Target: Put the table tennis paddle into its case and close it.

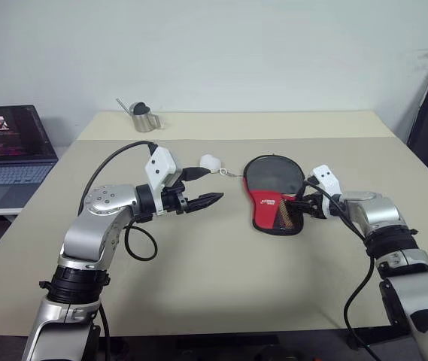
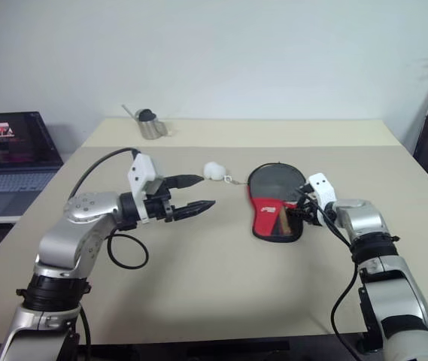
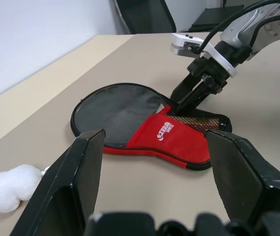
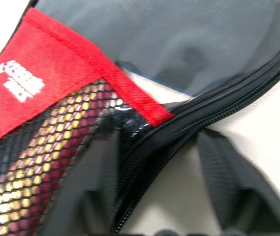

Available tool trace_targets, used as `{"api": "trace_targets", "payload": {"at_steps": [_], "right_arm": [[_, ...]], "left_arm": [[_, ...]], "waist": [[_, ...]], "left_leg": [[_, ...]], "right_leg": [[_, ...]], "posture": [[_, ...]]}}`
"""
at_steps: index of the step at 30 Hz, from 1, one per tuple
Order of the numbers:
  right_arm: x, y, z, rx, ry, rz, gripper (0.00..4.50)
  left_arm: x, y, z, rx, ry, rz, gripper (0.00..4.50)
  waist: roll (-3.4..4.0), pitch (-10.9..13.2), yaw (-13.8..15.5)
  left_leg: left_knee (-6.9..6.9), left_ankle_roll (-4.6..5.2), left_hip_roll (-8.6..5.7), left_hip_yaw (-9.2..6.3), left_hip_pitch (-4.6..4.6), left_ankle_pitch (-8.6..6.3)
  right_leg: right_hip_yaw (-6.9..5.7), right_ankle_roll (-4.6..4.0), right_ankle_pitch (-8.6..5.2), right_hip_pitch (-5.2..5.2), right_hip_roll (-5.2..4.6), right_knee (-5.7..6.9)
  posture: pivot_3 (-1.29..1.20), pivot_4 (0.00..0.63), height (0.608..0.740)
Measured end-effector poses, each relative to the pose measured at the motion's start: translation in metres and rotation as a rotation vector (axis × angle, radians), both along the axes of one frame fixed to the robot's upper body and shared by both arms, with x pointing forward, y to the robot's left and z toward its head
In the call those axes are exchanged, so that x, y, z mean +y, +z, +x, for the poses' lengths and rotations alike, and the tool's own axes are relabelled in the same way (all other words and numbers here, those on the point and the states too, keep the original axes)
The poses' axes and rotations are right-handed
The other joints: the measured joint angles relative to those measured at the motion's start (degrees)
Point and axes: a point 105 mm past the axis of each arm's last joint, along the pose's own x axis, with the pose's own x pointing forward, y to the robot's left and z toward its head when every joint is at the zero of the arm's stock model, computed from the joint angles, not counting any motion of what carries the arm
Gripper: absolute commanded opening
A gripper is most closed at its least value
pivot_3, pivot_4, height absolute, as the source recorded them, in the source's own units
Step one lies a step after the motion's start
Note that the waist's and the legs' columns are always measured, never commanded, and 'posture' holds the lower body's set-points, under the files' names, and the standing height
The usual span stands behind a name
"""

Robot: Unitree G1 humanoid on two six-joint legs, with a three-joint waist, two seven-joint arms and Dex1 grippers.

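Your right gripper (image 4: pixel 157 162) sits at the case (image 1: pixel 274 194) right of centre on the table (image 1: pixel 221 278), its fingers (image 4: pixel 228 177) straddling the zip edge with the table tennis paddle (image 4: pixel 26 191) inside, while your left gripper (image 1: pixel 202 188) hangs spread and empty centre-left.

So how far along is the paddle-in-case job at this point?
Done: the table tennis paddle looks already inside the case, its handle showing through the mesh pocket. In hand: the right gripper is at the case's zip edge near the red narrow end, one finger on each side of it. The left gripper hovers open above the table, beside the white fluffy charm. Left: closing the zip.
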Motion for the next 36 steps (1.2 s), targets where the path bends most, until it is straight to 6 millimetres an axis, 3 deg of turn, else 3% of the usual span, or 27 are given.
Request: {"api": "trace_targets", "payload": {"at_steps": [6, 12, 16, 20, 29, 36], "right_arm": [[0.007, -0.002, 0.0, 0.016, 0.001, 0.027, 0.05], [0.011, -0.003, -0.002, 0.058, -0.033, 0.097, 0.02], [0.019, -0.001, -0.006, 0.081, -0.02, 0.116, 0.02], [0.032, -0.001, -0.016, 0.104, 0.023, 0.138, 0.02], [0.069, -0.006, -0.069, 0.203, 0.189, 0.202, 0.02], [0.067, -0.009, -0.106, 0.259, 0.228, 0.186, 0.02]], "left_arm": [[0.001, 0.0, 0.0, 0.0, 0.002, 0.005, 3.52], [0.015, -0.02, -0.007, 0.078, 0.001, 0.06, 3.52], [0.026, -0.044, -0.03, 0.197, -0.076, 0.122, 3.52], [0.032, -0.053, -0.048, 0.255, -0.133, 0.169, 3.52], [0.047, -0.067, -0.082, 0.344, -0.165, 0.192, 3.52], [0.047, -0.073, -0.105, 0.386, -0.207, 0.218, 3.52]], "waist": [[-0.06, 0.0, -0.1], [-0.06, 0.0, -0.4], [-0.06, 0.0, -0.7], [-0.06, 0.0, -0.9], [-0.06, 0.0, -1.6], [-0.07, 0.0, -1.5]], "left_leg": [[0.0, 0.0, 0.0, 0.03, 0.17, 0.0], [-0.31, 0.0, 0.03, 0.1, 0.62, 0.0], [-0.4, -0.01, 0.07, 0.1, 0.59, -0.01], [-0.46, -0.01, 0.11, 0.05, 0.57, -0.03], [-0.51, -0.02, 0.14, -0.15, 0.47, -0.04], [-0.52, -0.02, 0.09, -0.14, 0.47, -0.04]], "right_leg": [[0.04, 0.0, 0.0, 0.14, 0.01, 0.03], [0.17, -0.01, -0.02, 0.47, 0.05, -0.09], [0.18, -0.16, -0.12, 0.42, 0.06, -0.1], [0.19, -0.26, -0.19, 0.4, 0.07, -0.11], [0.21, -0.29, -0.25, 0.28, 0.08, -0.11], [0.2, -0.27, -0.29, 0.28, 0.04, -0.12]], "posture": [[0.0, 0.15, 0.74], [0.0, 0.15, 0.74], [0.0, 0.15, 0.74], [0.0, 0.15, 0.74], [0.0, 0.15, 0.74], [0.0, 0.15, 0.74]]}}
